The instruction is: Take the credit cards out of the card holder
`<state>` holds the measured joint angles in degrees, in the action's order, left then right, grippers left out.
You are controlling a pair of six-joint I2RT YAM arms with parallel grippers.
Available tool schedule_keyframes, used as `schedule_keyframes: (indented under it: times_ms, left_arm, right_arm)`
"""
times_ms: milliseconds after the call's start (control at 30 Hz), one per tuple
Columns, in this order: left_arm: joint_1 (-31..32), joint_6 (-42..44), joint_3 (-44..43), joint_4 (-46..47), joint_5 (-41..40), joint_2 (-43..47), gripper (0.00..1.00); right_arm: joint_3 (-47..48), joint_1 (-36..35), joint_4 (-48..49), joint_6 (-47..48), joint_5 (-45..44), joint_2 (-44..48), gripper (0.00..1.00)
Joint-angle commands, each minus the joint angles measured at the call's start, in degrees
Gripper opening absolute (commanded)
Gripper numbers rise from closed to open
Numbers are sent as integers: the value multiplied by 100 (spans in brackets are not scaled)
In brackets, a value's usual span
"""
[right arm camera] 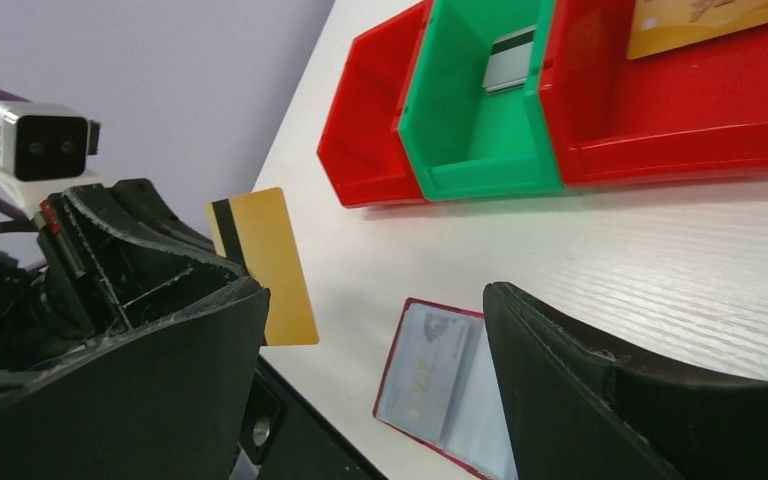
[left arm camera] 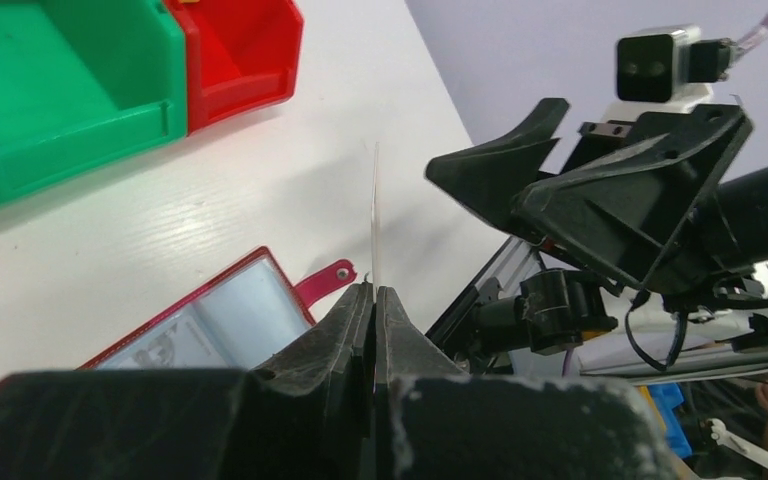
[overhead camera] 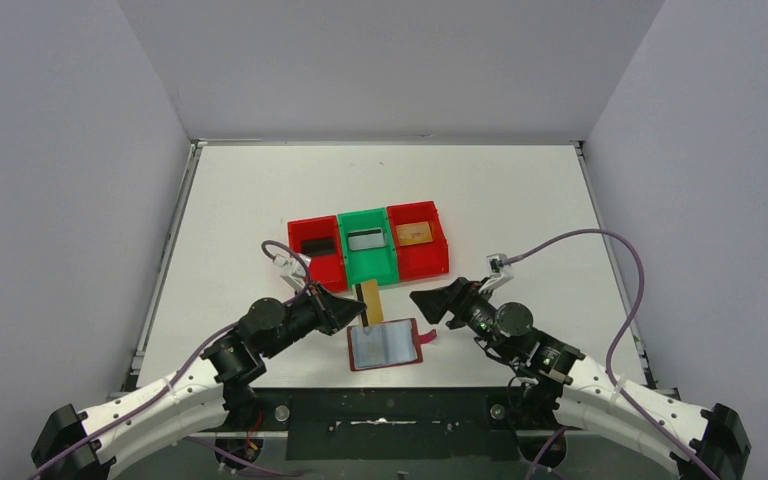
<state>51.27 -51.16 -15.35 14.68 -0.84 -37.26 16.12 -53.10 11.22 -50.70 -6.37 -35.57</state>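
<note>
Three cards already sit in the bins [overhead camera: 367,262]. The left gripper [overhead camera: 358,314] pinches a gold card [overhead camera: 369,295] just clear of the open card holder [overhead camera: 385,344]; the right gripper [overhead camera: 428,303] hangs spread at the holder's 2 o'clock. At least one card looks left inside.

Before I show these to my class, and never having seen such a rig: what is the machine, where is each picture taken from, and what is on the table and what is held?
Two robot arms are bolted at the table's near edge. One picture looks down from above and behind them; the other two come from cameras on each wrist.

On the table stand three bins in a row: a red bin with a black card, a green bin with a silver card, a second red bin with a gold card. The card holder lies open in front of them.

The left gripper is shut on another gold card, held above the table. The right gripper is open and empty.
</note>
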Motion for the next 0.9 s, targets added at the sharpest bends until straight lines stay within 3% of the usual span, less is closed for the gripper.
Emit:
schedule_keyframes:
  times_ms: [0, 167, 400, 667, 867]
  left_arm:
    - [-34, 142, 121, 1246, 391, 96, 0]
    - [-35, -180, 268, 1938, 598, -52, 0]
    - [-55, -139, 153, 1741, 818, -125, 0]
    - [-78, -220, 194, 1710, 817, -10, 0]
    - [-95, -320, 170, 1842, 801, -6, 0]
  right_arm:
    - [450, 105, 934, 187, 932, -558, 80]
    - [750, 228, 1270, 228, 1674, -1265, 72]
    - [768, 521, 2171, 7, 2859, -1830, 61]
    - [673, 804, 2641, -245, 3590, -1904, 44]
    - [622, 884, 2931, -412, 4073, -2143, 37]
